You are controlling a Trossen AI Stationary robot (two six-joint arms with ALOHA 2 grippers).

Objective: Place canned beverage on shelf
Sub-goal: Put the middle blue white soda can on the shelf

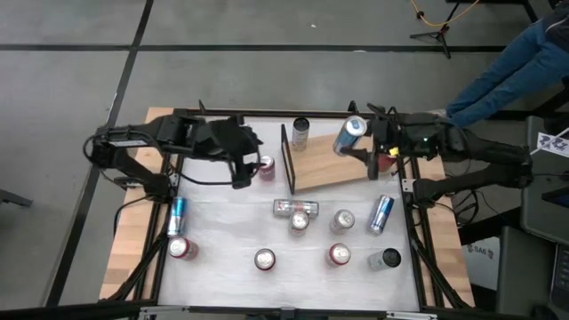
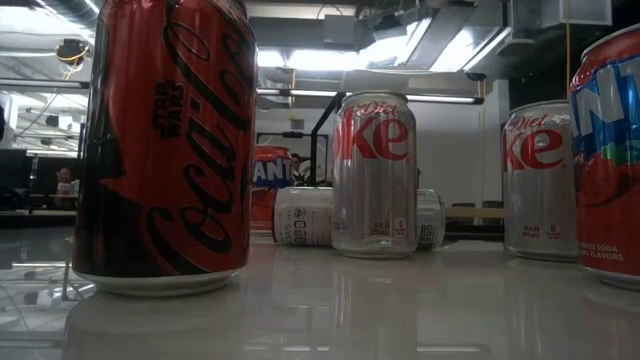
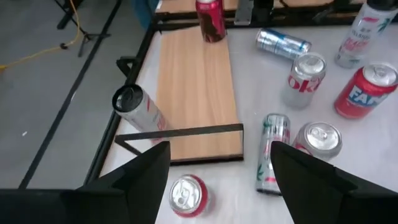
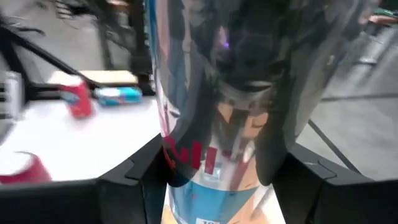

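Observation:
The shelf [image 1: 333, 166] is a light-brown board with a black upright frame [image 1: 286, 160] at its left end; it also shows in the left wrist view [image 3: 196, 87]. My right gripper [image 1: 372, 147] is shut on a silver, blue and red can [image 1: 349, 136] over the board's far edge. My left gripper [image 1: 242, 176] hovers open beyond the frame end, above a red can [image 3: 186, 194] standing on the table. A dark-topped can [image 1: 300, 132] stands on the board near its far edge. My right gripper pinches the can's side wall [image 4: 186, 180] between its two fingers [image 4: 124, 183], about mid-height. The fingers come from the table's right side, nearly level, and lie across the can. The can is tilted, its top toward the far right; whether its base touches the board I cannot tell.
Several cans stand or lie on the white table in front of the shelf: a lying silver one [image 1: 295, 208], a blue one [image 1: 380, 214], a red one [image 1: 182, 248]. Close to the low camera stands a red cola can [image 2: 165, 150]. A person's blue trouser leg shows at far right.

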